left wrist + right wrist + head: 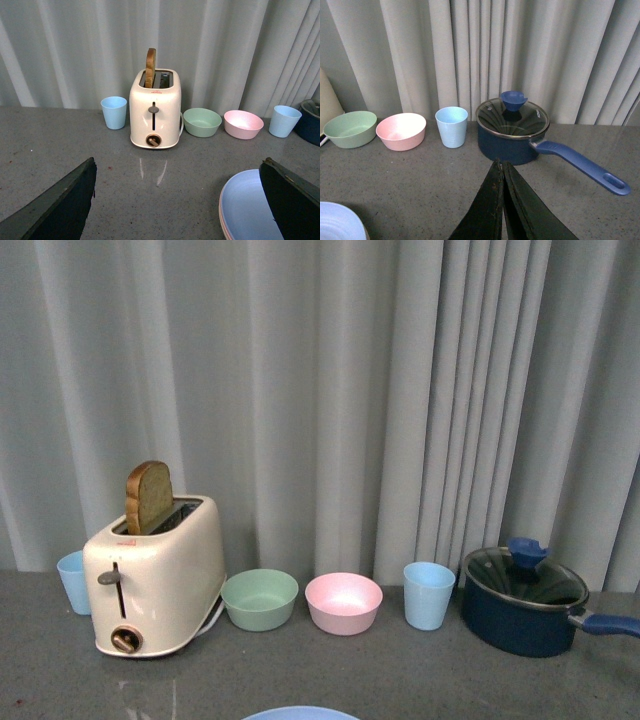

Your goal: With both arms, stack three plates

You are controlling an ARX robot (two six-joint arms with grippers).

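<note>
Light blue plate (pixel 250 207) lies topmost on a stack at the near edge of the grey counter (pixel 400 670); a pink rim shows just beneath it in the left wrist view. A third plate cannot be confirmed. In the front view only a sliver of the blue plate is visible at the bottom edge.

Left gripper (pixel 182 200): fingers (pixel 65 205) spread wide, holding nothing, with the plate stack just beside the finger seen at the far side of that view. Right gripper (pixel 502 200): fingers (pixel 487 205) pressed together, holding nothing, above bare counter.

Along the curtain (pixel 330 390), from the robot's left: blue cup (pixel 72 581), cream toaster (pixel 160 575) with one slice of bread (pixel 148 497) standing in a slot, green bowl (pixel 260 599), pink bowl (pixel 343 603), second blue cup (pixel 428 595), dark blue saucepan (pixel 525 602) with glass lid on.
</note>
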